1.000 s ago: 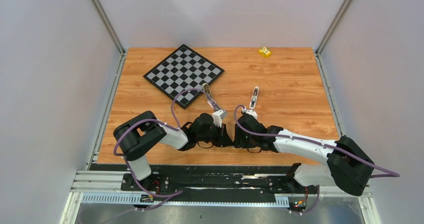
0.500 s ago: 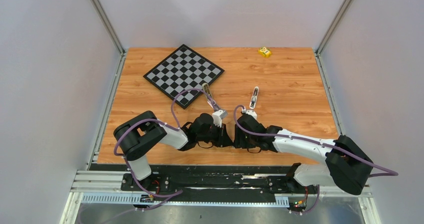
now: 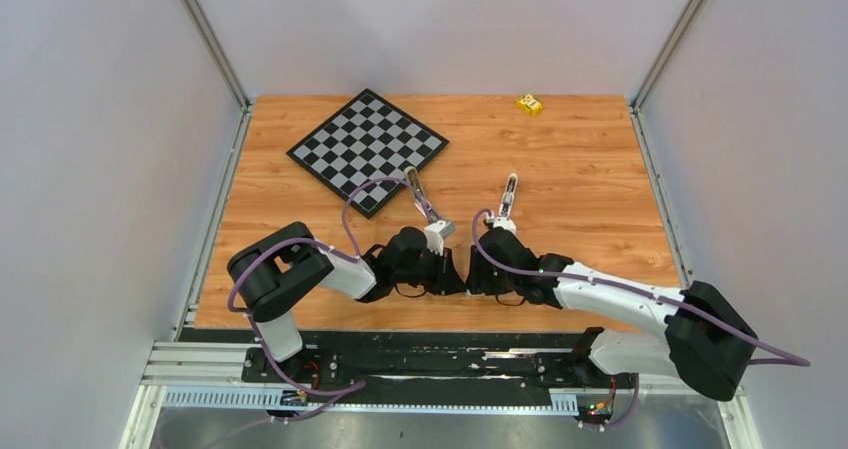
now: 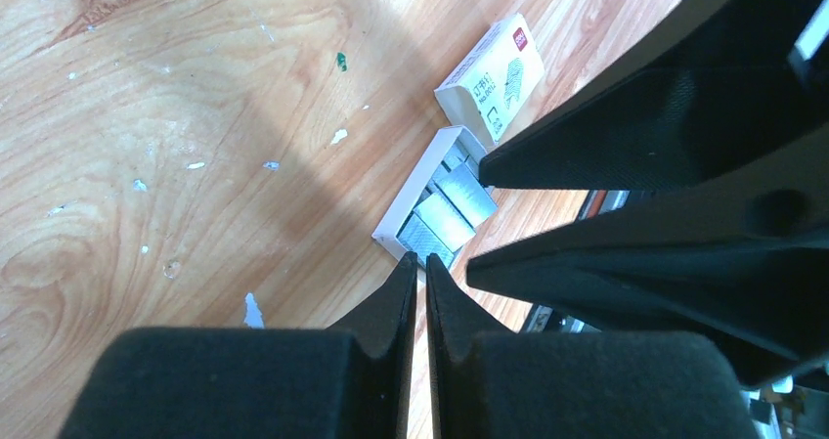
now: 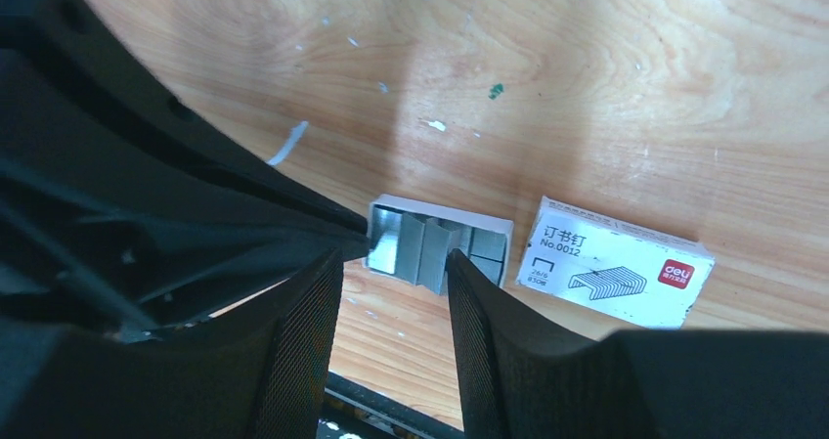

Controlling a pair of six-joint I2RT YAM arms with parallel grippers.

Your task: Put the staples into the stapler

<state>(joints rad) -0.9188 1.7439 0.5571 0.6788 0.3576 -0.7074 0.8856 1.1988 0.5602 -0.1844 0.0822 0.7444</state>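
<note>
Table (image 3: 580,159), chessboard (image 3: 367,149), yellow block (image 3: 529,104), white box (image 5: 613,260), tray (image 5: 440,210) of staples (image 5: 413,249)

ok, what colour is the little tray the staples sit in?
White tray, with silvery-grey staples inside. Clearest in the right wrist view.

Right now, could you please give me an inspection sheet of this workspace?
Surface: wooden table, with pale flecks.
Job's things: staples in an open white tray; stapler can't be made out.
Clutter: staple box; yellow block; slim pale object, unclear.
Grippers: left gripper shut, empty; right gripper open astride the staples.
Cables: purple cables loop above the table.
Surroundings: grey walls; metal frame rails; black beam.
</note>
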